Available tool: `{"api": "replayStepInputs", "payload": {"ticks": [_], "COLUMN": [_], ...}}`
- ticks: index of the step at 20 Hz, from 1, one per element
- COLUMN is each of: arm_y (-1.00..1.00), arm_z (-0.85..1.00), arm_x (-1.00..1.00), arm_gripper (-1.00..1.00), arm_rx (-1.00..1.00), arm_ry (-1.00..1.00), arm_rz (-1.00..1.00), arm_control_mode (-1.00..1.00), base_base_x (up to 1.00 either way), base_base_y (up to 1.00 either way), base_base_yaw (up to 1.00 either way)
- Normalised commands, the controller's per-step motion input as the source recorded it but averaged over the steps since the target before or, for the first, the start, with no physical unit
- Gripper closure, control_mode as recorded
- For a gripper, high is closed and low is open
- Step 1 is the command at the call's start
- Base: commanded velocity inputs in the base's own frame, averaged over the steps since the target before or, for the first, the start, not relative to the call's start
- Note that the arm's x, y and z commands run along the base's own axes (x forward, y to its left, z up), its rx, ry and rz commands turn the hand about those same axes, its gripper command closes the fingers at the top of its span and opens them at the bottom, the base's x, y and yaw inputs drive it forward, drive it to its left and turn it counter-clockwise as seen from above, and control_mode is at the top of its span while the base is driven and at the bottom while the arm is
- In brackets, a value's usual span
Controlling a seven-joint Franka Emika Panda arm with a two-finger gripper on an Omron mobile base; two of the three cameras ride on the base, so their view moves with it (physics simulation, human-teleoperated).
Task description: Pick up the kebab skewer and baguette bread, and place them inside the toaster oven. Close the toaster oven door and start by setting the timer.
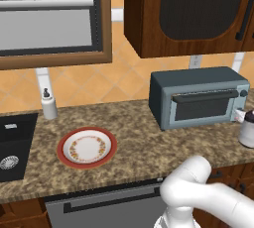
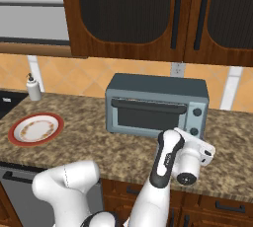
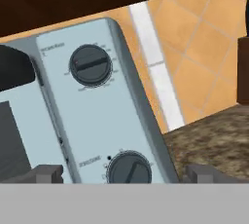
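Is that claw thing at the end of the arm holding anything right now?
No, nothing is held. The tool stands open in front of the toaster oven, its two tips either side of the lower knob without gripping it.

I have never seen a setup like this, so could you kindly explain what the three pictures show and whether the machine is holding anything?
This is a rendered kitchen with a white robot arm on a drivable base. Two pictures come from cameras on the base, behind the arm to its left and right. The third looks along the end effector itself.

On the granite counter stand a blue-grey toaster oven with its door shut, a red-rimmed plate and a soap dispenser beside the sink.

The end effector is open and holds nothing. It faces the oven's control panel, its fingertips flanking the lower knob, below the upper knob.
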Motion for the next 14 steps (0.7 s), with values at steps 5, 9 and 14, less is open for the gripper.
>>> {"api": "replayStepInputs", "payload": {"ticks": [5,9,14], "arm_y": [-0.21,-0.03,-0.09], "arm_z": [0.00,0.00,0.00], "arm_x": [0.16,0.08,0.00], "arm_gripper": [-1.00,-1.00,-1.00], "arm_rx": [0.36,0.35,0.37], "arm_ry": [0.00,0.00,-0.01], "arm_rz": [0.04,0.14,0.14], "arm_control_mode": [-1.00,-1.00,-1.00], "base_base_x": [0.00,0.00,0.00], "base_base_y": [0.00,0.00,0.00], "base_base_yaw": [0.00,0.00,0.00]}}
